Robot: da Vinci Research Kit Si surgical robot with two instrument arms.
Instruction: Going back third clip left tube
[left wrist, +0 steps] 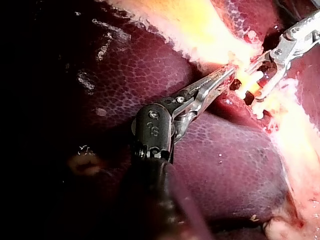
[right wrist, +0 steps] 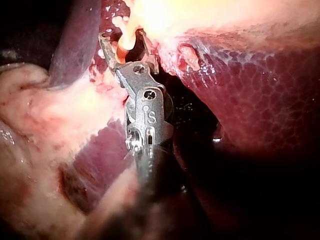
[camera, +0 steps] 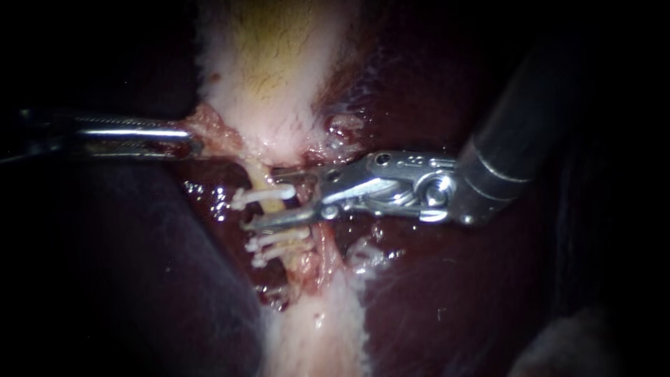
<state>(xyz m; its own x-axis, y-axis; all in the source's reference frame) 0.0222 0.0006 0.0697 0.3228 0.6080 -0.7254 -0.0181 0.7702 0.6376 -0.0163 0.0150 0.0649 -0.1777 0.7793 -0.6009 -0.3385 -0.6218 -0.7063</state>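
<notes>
A thin yellowish tube (camera: 259,183) runs down from the pale gallbladder (camera: 272,63). Three white clips cross it: one (camera: 264,197) higher up, two more (camera: 278,237) (camera: 269,255) close together below. My right instrument (camera: 259,199) comes in from the upper right. Its jaws stand open astride the tube, one above and one below the upper clip. In the right wrist view the tube (right wrist: 127,42) lies between those open jaws (right wrist: 121,34). My left instrument (camera: 197,144) is shut on pink tissue at the gallbladder's edge, also seen in the left wrist view (left wrist: 230,71).
Dark red liver (camera: 453,293) lies on both sides of the tube. A pale strip of tissue (camera: 317,335) continues below the clips. Ragged pink tissue (camera: 342,129) sits just above the right instrument's jaws.
</notes>
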